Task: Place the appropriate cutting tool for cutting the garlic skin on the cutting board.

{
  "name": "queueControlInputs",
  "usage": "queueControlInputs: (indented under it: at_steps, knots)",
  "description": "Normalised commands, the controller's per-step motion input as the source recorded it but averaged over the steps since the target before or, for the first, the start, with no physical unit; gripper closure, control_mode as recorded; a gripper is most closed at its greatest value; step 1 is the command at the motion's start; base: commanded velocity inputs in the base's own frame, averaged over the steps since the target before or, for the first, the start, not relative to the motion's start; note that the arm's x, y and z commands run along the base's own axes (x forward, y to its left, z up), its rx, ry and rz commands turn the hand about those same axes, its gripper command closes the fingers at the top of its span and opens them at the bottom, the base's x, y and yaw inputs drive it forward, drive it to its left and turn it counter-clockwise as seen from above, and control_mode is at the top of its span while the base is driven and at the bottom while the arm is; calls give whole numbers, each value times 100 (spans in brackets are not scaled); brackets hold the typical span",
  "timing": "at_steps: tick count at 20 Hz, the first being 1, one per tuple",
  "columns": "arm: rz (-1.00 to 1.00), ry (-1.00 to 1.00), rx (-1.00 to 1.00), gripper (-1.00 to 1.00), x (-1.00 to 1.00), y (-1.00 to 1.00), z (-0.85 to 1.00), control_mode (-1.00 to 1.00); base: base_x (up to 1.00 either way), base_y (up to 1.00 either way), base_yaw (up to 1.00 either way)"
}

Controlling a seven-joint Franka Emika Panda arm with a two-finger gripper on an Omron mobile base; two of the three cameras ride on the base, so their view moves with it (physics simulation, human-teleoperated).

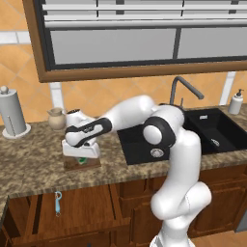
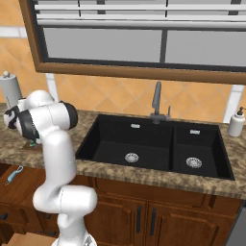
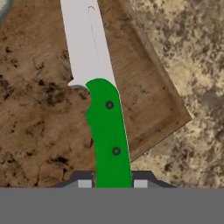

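Knife (image 3: pixel 105 109): green handle, pale blade, over cutting board (image 3: pixel 39 113); gripper (image 3: pixel 112 183) clamps handle.

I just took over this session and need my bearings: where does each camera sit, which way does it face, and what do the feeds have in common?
Left base view: behind the arm to its left, looking forward and down at the counter; the arm bends left, gripper low over the cutting board.
Right base view: behind to the right, facing the sink; the arm is at left.
Hand view: on the hand, looking along the knife above the board.
Shared: both base views show sink, faucet, counter and arm.
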Motion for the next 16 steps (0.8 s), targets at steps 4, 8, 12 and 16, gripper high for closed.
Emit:
queueControlInputs:
  at_steps: [4,8,12,16]
  knots:
    - [0,0,0,100,28,10,-14,-100,0,0,0]
    - [0,0,0,100,22,7,-23,-100,0,0,0]
    - [0,0,0,-100,24,1,-25,-100,0,0,0]
    - [0,0,0,-100,8,0,-7,-100,0,0,0]
